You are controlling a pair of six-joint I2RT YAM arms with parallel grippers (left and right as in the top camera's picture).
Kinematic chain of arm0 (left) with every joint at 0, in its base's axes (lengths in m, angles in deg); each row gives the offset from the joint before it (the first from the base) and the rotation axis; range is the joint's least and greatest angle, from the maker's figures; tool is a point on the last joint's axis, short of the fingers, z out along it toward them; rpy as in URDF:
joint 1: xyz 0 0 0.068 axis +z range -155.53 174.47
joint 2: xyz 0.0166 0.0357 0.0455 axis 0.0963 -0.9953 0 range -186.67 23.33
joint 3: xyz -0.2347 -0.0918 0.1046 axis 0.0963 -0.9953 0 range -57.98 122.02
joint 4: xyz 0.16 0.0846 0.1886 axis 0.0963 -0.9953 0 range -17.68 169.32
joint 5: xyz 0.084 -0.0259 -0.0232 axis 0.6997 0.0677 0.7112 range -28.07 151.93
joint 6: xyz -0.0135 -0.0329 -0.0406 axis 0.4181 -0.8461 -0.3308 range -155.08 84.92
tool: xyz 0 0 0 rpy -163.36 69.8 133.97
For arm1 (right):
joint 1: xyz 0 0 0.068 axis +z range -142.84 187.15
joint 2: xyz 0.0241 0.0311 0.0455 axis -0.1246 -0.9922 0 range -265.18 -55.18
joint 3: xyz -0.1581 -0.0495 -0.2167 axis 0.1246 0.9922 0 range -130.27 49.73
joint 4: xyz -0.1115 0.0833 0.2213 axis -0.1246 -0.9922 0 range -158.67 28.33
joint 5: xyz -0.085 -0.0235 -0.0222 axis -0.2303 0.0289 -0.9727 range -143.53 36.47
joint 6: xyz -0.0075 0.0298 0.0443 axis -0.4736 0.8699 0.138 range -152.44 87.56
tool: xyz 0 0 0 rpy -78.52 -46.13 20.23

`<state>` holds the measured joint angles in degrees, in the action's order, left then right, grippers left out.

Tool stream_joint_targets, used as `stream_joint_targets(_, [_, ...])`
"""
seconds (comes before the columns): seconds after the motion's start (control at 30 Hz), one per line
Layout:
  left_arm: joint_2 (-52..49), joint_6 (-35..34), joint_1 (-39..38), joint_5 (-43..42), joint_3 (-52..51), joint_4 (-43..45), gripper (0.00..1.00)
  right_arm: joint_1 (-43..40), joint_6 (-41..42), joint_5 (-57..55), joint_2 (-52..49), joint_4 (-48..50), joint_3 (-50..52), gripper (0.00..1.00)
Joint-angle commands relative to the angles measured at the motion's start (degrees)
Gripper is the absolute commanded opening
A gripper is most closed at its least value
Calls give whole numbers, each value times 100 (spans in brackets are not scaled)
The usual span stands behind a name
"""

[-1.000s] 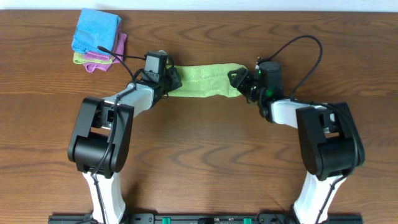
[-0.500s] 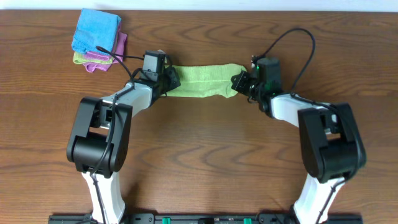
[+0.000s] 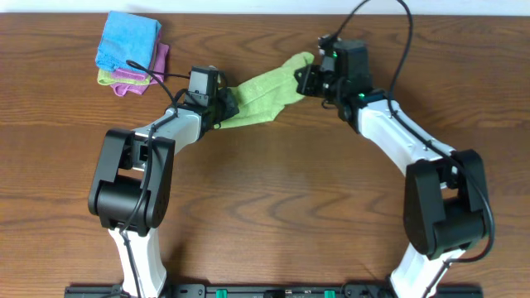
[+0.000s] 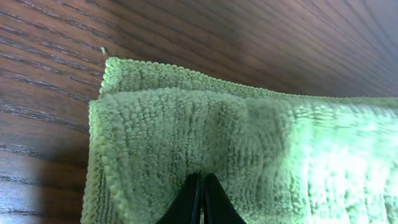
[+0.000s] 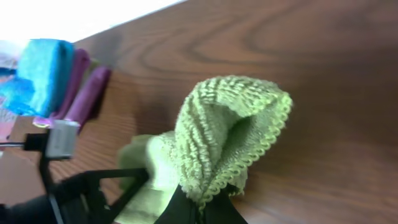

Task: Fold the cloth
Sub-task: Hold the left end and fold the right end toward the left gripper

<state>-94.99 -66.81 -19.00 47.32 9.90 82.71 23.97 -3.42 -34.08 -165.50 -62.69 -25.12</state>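
Tool (image 4: 200,196) tips pinched on folded cloth (image 4: 186,130); right side glare-washed, perhaps lifted.

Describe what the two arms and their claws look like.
Both arms, left arm and right arm, have white links joined by bulky black housings. A thin black cable loops off each wrist. The left claw and right claw are black with slim, tapering fingers. A small green light shows on the right wrist.
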Motion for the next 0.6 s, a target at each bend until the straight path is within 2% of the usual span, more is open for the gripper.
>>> stream_joint_targets(0.0, [-188,-2,92,142,133,-74,6,229,-192,-210,136,-9,-146,1])
stream_joint_targets(0.2, [-186,0,92,-48,452,-278,6,455,-339,-398,133,-247,-144,1])
stream_joint_targets(0.57, [-186,0,59,-46,632,-367,6,1010,-339,-748,125,52,-146,1])
